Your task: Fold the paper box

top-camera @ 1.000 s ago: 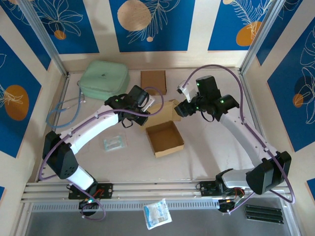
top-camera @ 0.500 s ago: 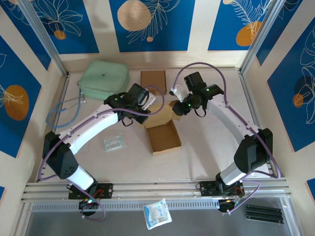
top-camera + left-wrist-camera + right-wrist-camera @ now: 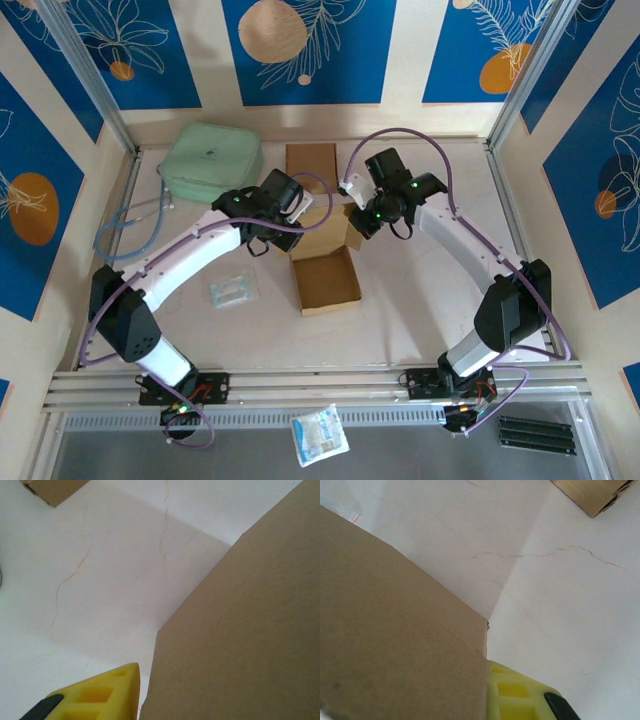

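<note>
- While the shallow brown cardboard box (image 3: 330, 282) sits mid-worktop, both pincers meet at its far end, one on either side of the raised flap (image 3: 322, 238).
- Left pincer (image 3: 300, 214): at the flap's far-left corner, just beside the card. In the left wrist view a yellow finger pad (image 3: 102, 696) sits right next to the flap edge, w/ the brown panel (image 3: 240, 640) on the right side of the frame. Its jaws are slightly apart, not clamped on the card.
- Right pincer (image 3: 358, 222): at the flap's far-right corner, closed tight on the box, pinching the thin flap. In the right wrist view the card (image 3: 390, 645) covers the space beside its yellow finger pad (image 3: 517, 696), the edge touching the pad.
- Box orientation: tray mouth faces up, base flat on the pale worktop (image 3: 420, 320). The flap is hinged on the far side and stands up, leaning away from the tray.
- Long axis (tray + flap) runs near-to-far, skewed slightly left at the far end.
- Nearby, well apart from the box: flat brown card piece (image 3: 312, 161) at the back, mint green zipped pouch (image 3: 212, 160) back-left, small clear packet (image 3: 232, 290) to the left.
</note>
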